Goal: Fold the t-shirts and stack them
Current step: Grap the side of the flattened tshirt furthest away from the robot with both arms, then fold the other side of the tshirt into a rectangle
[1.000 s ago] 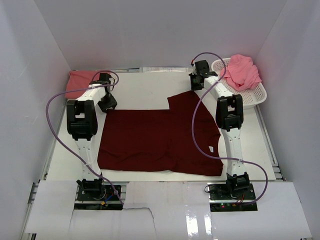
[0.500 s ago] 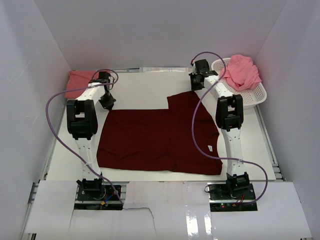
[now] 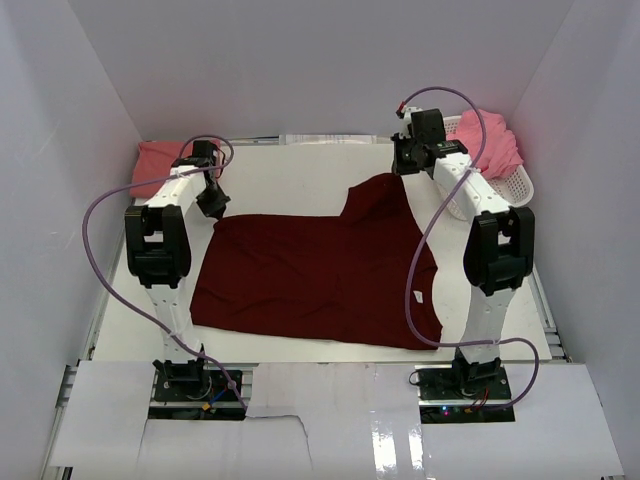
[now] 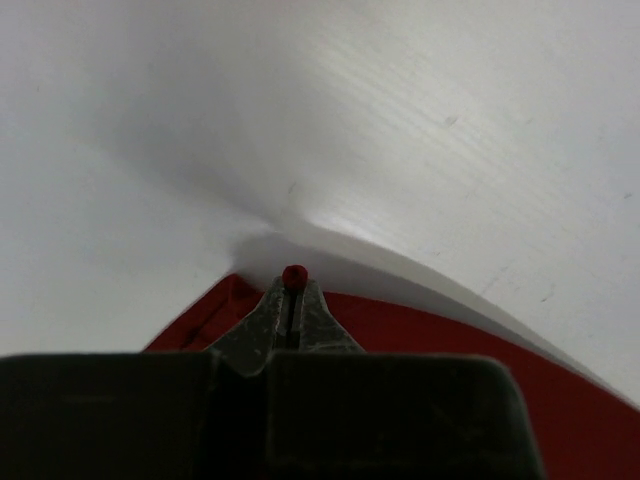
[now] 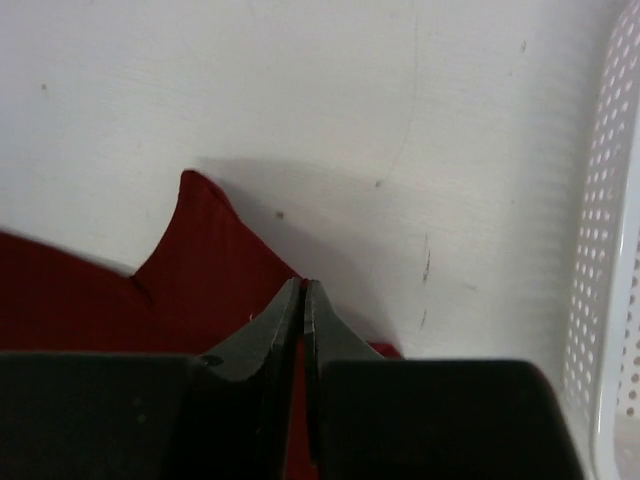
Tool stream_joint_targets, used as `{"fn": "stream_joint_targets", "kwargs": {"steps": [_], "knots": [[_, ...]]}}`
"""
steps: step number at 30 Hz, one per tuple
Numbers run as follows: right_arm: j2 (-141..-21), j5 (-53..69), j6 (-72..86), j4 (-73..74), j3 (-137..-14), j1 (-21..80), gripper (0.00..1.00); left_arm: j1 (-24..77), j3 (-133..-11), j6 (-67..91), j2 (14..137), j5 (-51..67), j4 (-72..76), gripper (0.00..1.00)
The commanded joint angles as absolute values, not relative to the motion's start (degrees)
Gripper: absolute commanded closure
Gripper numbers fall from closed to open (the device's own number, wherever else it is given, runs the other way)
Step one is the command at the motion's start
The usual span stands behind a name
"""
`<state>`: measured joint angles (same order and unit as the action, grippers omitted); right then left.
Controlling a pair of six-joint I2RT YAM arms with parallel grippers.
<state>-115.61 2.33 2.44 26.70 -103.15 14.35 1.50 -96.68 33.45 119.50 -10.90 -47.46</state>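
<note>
The big dark red shirt (image 3: pixel 320 280) lies spread out in the middle of the table (image 3: pixel 290 165). The left gripper (image 3: pixel 212 203) is pinched tight on its far left corner. The right gripper (image 3: pixel 405 167) is pinched tight on the far right corner and holds it up a little. They probably hold that edge so they can fold it over. A pink shirt (image 3: pixel 155 158) waits at the back left. A lighter pink shirt (image 3: pixel 490 140) sits in the basket (image 3: pixel 521 184).

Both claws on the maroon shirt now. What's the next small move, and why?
Probably raise the left claw a little to match the right claw. Both are shut on the far edge of the maroon t-shirt, but the right side is tented higher off the table; the left corner is only slightly raised. Level corners should let the far edge fold toward the near hem evenly.
</note>
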Motion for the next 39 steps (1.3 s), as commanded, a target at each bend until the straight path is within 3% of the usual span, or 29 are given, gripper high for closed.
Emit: {"fn": "stream_joint_targets", "kwargs": {"steps": [1, 9, 16, 32, 39], "knots": [[-110.23, 3.69, 2.72, 23.03, -96.17, 15.20, 0.92, 1.14, -91.86, 33.66, 113.65, -10.28, -45.97, 1.00], [-96.26, 3.16, 3.69, 19.34, -77.81, 16.43, 0.92, 1.14, -87.63, 34.01, 111.27, -11.07, -44.12, 1.00], [-87.99, 2.46, 5.36, 19.51, -69.62, 18.98, 0.92, 1.14, -88.33, 33.84, 110.30, -11.34, -43.95, 1.00], [-69.62, -1.93, 8.61, 32.86, -64.60, 24.08, 0.92, 1.14, -84.99, 33.84, 103.19, -10.37, -43.95, 1.00], [-63.03, -1.06, 10.11, 39.01, -63.72, 24.87, 0.92, 1.14, -78.06, 34.45, 98.53, -10.02, -42.81, 1.00]]}}
